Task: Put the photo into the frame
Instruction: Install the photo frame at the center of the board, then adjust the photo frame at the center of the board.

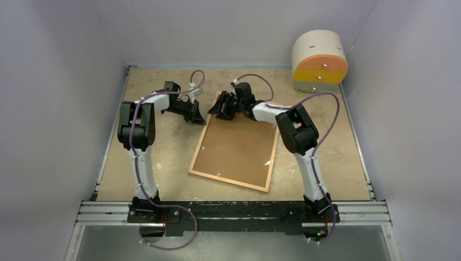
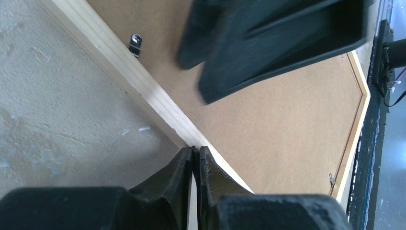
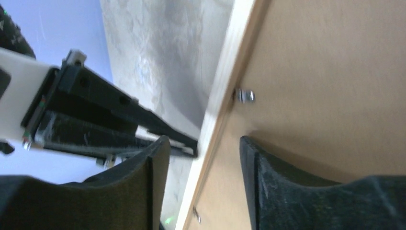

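The frame (image 1: 228, 181) lies face down in the middle of the table, its light wooden moulding (image 2: 139, 81) around a brown backing panel (image 1: 236, 149). The photo is hidden from all views. My left gripper (image 2: 196, 149) is shut, with its tips at the outer side of the frame's left moulding near the far corner (image 1: 198, 118); nothing shows between its fingers. My right gripper (image 3: 205, 143) is open just above the far end of the frame (image 1: 217, 111). The moulding (image 3: 225, 76) runs between its two fingers. A small metal clip (image 3: 245, 96) sits on the panel's edge.
A round white drawer unit (image 1: 319, 61) with orange and yellow fronts stands at the back right. Pale walls close the table on three sides. A metal rail (image 1: 234, 209) runs along the near edge by the arm bases.
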You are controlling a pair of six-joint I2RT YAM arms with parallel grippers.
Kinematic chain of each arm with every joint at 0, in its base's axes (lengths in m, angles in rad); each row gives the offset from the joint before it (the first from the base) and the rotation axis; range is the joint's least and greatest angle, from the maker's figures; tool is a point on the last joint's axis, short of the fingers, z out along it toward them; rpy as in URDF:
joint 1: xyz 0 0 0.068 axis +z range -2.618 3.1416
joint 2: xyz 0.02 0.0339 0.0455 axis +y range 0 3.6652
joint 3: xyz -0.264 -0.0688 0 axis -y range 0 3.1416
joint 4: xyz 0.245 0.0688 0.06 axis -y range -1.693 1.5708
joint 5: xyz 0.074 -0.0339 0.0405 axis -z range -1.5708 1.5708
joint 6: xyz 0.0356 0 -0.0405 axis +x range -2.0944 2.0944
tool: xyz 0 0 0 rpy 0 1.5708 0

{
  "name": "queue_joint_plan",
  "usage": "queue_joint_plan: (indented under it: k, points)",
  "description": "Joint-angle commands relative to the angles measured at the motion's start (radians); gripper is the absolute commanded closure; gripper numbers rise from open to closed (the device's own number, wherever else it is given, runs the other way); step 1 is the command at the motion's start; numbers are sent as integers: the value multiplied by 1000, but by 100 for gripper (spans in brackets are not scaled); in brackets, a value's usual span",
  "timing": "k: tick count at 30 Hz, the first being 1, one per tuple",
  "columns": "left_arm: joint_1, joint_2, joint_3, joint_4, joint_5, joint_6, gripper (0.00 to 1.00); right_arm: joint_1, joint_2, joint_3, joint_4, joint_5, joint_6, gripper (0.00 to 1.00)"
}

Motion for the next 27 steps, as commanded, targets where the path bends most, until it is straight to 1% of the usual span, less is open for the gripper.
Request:
queue_joint_plan:
  k: [1, 3, 4, 10, 14, 17, 21, 23, 25, 27]
  points:
    - [16, -20, -52, -139, -119, 106, 89, -64, -203, -132, -21, -46, -27, 36]
    - [27, -32, -52, -165, -128, 130, 88, -117, -283, -222, -27, -21, -44, 24]
    - [30, -39, -53, -178, -136, 145, 88, -149, -320, -264, -33, -6, -55, 20]
    - [27, -85, -140, -178, -210, 228, 88, -321, -517, -471, -137, 169, -146, 2]
    - [4, -113, -229, -143, -280, 274, 88, -405, -625, -592, -148, 328, -156, 1]
    - [-22, -153, -303, -108, -317, 292, 88, -429, -647, -643, -145, 416, -154, 1]
    - [-62, -189, -363, -95, -353, 317, 88, -427, -575, -614, -124, 417, -175, 1]
    - [-76, -201, -384, -96, -362, 327, 88, -405, -528, -597, -88, 372, -161, 2]
    - [-91, -207, -395, -102, -363, 339, 88, -356, -465, -564, -50, 341, -149, 3]
    - [-109, -216, -404, -107, -369, 346, 88, -288, -395, -484, -63, 322, -152, 3]
